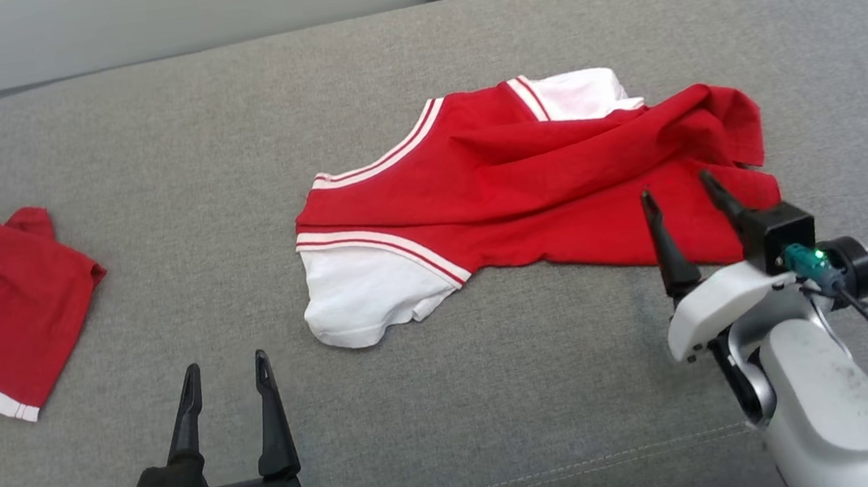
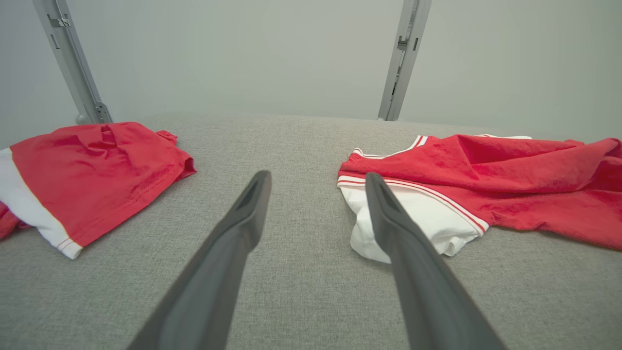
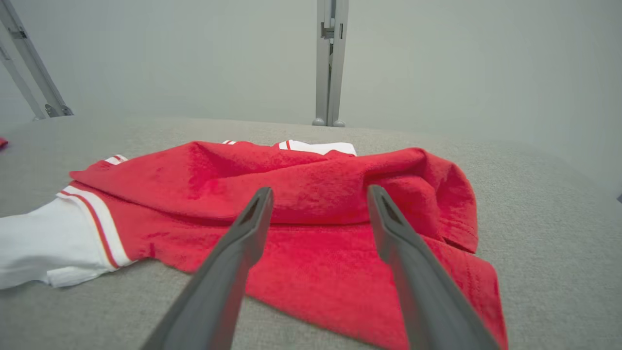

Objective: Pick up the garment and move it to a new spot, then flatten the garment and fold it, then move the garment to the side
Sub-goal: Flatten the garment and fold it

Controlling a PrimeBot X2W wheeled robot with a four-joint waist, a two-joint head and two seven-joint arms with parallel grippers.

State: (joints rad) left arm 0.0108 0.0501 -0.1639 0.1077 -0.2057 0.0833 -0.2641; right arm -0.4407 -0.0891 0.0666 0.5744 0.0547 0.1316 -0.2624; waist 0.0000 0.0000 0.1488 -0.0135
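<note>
Grey woven upholstered surface (image 1: pixel 452 405); pale blank wall (image 2: pixel 243 58) behind; grey metal uprights (image 3: pixel 329 63).

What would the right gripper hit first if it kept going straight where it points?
Probably the red shirt: the open right gripper points at its bunched fold, close ahead. Its height over the cloth is unclear.

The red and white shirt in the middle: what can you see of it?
The shirt is red knit with white sleeves and striped trim. It lies rumpled on the grey cushion, right part bunched in folds, one white sleeve spread at near left. The open right gripper is poised at its near hem; contact unclear.
</note>
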